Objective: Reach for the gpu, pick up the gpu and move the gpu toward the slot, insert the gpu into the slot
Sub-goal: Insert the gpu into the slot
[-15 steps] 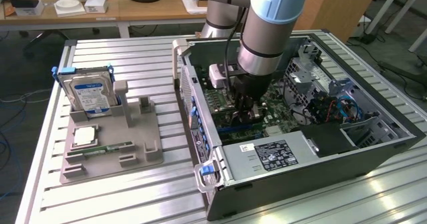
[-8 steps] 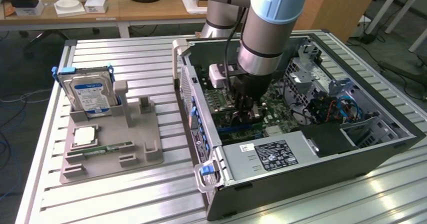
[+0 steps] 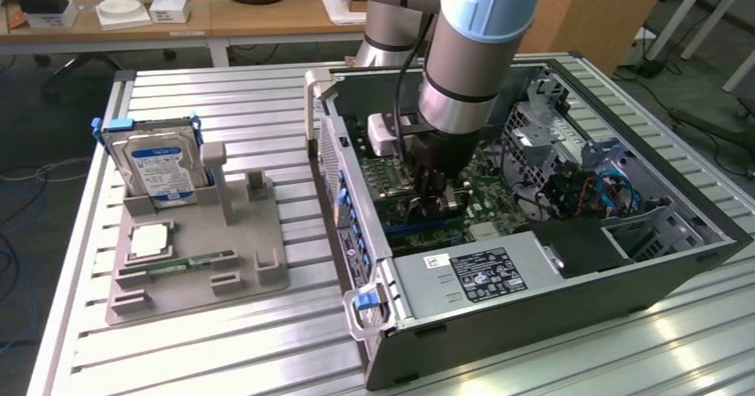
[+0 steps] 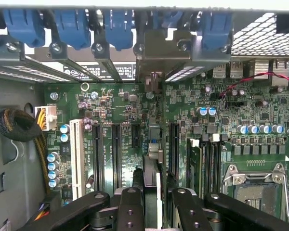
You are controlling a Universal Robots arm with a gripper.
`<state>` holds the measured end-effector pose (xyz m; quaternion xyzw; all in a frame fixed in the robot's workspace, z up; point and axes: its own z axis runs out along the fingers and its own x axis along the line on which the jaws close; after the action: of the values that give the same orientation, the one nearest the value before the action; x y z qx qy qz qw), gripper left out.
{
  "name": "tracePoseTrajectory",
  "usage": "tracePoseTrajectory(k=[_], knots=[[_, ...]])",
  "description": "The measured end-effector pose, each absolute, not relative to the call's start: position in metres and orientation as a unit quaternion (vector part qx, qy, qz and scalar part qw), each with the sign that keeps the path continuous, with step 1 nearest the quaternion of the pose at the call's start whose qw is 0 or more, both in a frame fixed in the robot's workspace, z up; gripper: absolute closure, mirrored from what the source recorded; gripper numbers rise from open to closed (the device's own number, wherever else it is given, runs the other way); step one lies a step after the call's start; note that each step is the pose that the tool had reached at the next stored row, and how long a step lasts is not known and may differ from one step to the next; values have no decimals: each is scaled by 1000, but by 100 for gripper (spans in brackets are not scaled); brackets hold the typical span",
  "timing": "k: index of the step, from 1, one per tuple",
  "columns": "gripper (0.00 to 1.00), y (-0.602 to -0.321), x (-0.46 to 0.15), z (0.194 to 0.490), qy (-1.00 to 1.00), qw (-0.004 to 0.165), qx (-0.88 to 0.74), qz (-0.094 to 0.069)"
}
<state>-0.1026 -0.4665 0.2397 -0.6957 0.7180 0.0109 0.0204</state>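
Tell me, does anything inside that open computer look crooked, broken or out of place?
Nothing stands out. The fingers hold the gpu on edge over the motherboard, lined up with the long slots. The hard drive stands upright in its holder outside the case.

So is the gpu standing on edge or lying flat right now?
On edge. In the wrist view the gpu shows edge-on, held between the gripper fingers, its silver bracket reaching the rear slot openings, directly above the motherboard slots.

Slatted table [image 3: 236,95]: case [image 3: 567,316], tray [image 3: 194,277].
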Motion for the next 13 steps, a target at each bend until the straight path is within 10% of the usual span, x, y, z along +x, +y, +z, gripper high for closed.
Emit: tracePoseTrajectory(k=[13], knots=[[73,-466,-104,239,726,21,-688,11]])
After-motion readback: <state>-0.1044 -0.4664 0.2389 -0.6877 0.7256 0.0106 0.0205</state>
